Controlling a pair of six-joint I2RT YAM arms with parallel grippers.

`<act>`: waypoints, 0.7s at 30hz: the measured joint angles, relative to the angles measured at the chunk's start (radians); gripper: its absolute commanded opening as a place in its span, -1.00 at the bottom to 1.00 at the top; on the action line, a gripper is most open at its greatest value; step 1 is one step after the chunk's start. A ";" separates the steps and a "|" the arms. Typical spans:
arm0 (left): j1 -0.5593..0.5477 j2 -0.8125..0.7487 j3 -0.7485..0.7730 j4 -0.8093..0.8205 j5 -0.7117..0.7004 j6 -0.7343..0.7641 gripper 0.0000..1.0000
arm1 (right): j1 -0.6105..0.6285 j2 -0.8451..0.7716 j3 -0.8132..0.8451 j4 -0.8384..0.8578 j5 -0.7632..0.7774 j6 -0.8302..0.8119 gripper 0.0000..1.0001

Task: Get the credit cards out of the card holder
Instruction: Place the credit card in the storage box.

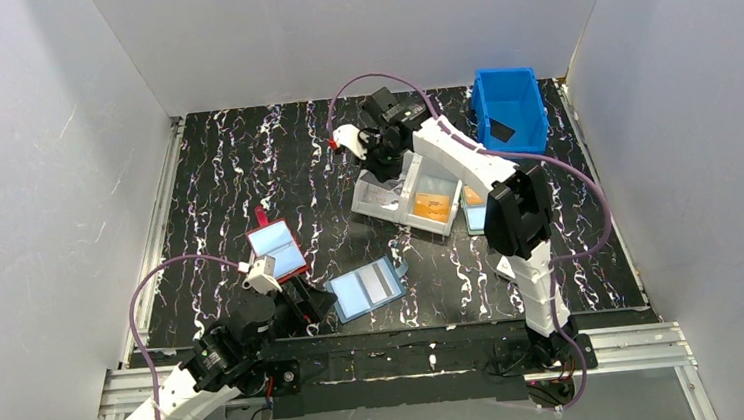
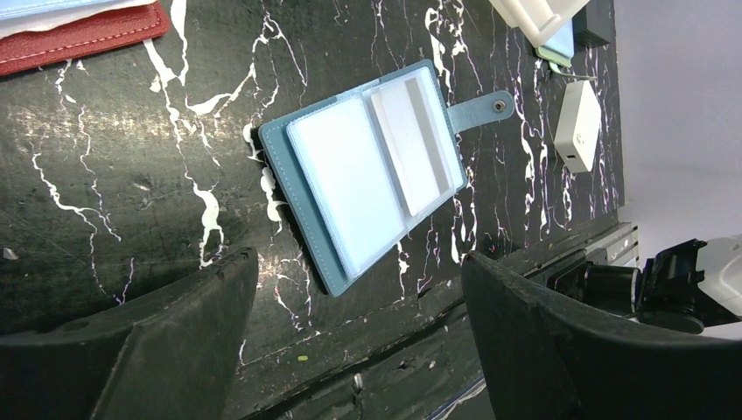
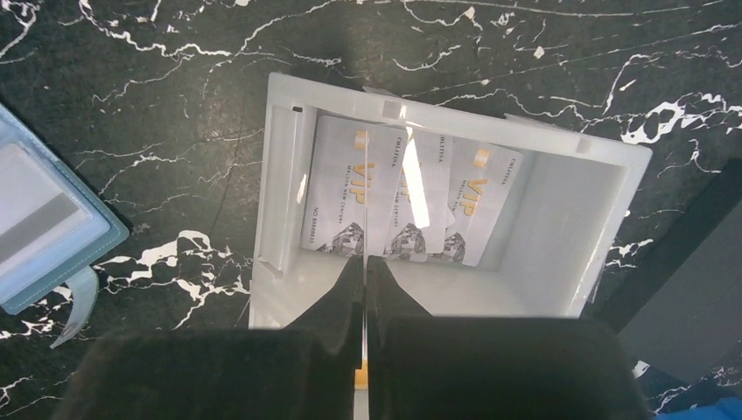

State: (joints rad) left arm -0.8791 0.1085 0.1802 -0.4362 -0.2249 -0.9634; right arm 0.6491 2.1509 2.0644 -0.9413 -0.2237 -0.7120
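Note:
The card holder [image 1: 366, 289] lies open and flat near the table's front edge, a light-blue bifold with a snap tab [image 2: 490, 107]. Its left panel [image 2: 350, 188] looks blank. A pale credit card with a grey stripe [image 2: 418, 140] sits in the right pocket. My left gripper [image 2: 359, 289] hovers just off the holder's near-left corner, jaws wide apart and empty. Three silver VIP credit cards [image 3: 402, 197] lie fanned in a white tray [image 3: 271, 219]. My right gripper [image 3: 365, 262] hangs over them with its fingers pressed together; a thin card is held edge-on between them. The holder's edge [image 3: 44, 219] shows at left there.
A red-edged holder [image 1: 278, 249] lies left of the card holder. The tray's other compartment holds an orange card [image 1: 433, 205], and a teal holder [image 1: 474, 212] is beside it. A blue bin [image 1: 511, 109] stands at the back right. A small white block [image 2: 577, 127] lies near the right arm's base.

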 measured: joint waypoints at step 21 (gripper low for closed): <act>0.000 -0.008 0.001 -0.042 -0.005 0.003 0.71 | 0.044 0.096 0.029 -0.056 0.074 -0.035 -0.92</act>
State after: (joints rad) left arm -0.8791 0.1005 0.1810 -0.4782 -0.2302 -0.9600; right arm 0.6930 2.2471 2.0930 -0.9977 -0.1501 -0.7475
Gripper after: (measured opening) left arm 0.852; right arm 0.037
